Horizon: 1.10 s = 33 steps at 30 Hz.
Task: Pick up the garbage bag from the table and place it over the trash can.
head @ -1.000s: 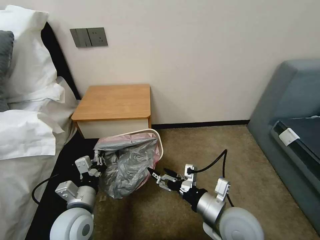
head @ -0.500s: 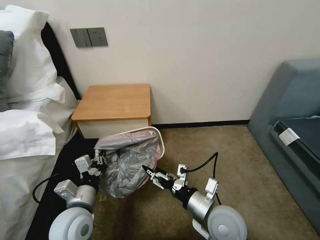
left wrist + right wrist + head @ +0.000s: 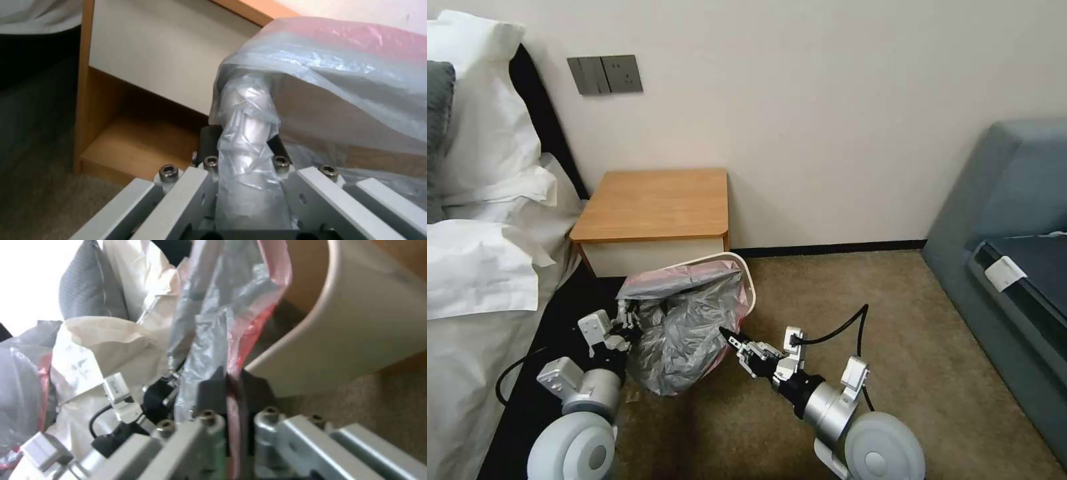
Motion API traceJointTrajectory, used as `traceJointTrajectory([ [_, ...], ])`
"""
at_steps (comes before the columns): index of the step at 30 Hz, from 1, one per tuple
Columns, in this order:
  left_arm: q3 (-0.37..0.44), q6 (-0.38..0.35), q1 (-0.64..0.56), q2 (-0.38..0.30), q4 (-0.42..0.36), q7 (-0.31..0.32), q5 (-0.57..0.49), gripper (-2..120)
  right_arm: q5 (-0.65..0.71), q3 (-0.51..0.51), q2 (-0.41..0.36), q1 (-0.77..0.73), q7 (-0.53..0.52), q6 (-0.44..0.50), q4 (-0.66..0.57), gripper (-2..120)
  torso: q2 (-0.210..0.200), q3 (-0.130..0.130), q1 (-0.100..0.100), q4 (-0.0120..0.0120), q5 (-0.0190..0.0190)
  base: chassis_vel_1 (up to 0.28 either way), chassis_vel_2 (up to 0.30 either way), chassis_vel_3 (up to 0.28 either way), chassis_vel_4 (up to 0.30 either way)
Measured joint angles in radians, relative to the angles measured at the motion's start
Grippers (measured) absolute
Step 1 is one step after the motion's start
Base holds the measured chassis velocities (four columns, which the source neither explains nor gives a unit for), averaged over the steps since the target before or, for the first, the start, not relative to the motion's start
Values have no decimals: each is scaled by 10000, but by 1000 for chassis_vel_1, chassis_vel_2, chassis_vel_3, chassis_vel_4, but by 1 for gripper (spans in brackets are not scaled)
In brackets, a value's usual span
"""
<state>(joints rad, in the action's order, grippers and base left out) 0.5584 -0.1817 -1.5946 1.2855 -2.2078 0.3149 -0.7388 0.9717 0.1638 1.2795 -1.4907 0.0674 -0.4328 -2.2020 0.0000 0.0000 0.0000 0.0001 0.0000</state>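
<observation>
Although the table (image 3: 654, 203) by the bed stands with nothing on its orange-brown top, the job is only partly done, for the garbage bag (image 3: 684, 327) is off it and down at floor level, draped over the nearer and left part of the trash can (image 3: 749, 283), which stands tilted on the carpet just in front of the table's white drawer front. In the head view the bin's pale rolled rim is bare along its far side and right corner, while the pinkish-red mouth of the bag lies across the opening and the grey crinkled body hangs bunched down the near side, so I judge the pick-up finished and the fitting over the rim about half made. What is left, as far as I can tell, is to stretch the mouth wide and draw it over the bare right and far edges so it sits all round. Of the two arms, the left gripper (image 3: 625, 323) is at the bag's left side, closed on a twisted rope of grey plastic that runs up between its fingers in the left wrist view. The right gripper (image 3: 732, 337) is at the bag's lower right edge, just below the bin's corner, pinched on the red rim band, which the right wrist view shows clamped between its dark pads (image 3: 256, 390).
</observation>
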Motion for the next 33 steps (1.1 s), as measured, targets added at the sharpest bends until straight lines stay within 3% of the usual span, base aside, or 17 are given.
traceJointTrajectory([
  [2,0,-3,27,9,41,7,-13,5,-2,29,-20,-34,2,3,-59,0,0,0,0,0,0,0,0,0,0],
  [14,45,-3,66,15,213,29,-32,5,-40,616,-158,24,-37,42,-527,0,0,0,0,-1,1,0,0,0,0],
  [23,117,8,73,38,46,63,-407,5,-87,1519,-505,752,-22,88,-152,0,0,0,0,-1,1,0,0,0,0],
  [33,271,-163,58,54,-191,131,-818,5,-145,1726,-570,558,160,82,57,0,0,0,0,-1,1,0,0,0,0],
])
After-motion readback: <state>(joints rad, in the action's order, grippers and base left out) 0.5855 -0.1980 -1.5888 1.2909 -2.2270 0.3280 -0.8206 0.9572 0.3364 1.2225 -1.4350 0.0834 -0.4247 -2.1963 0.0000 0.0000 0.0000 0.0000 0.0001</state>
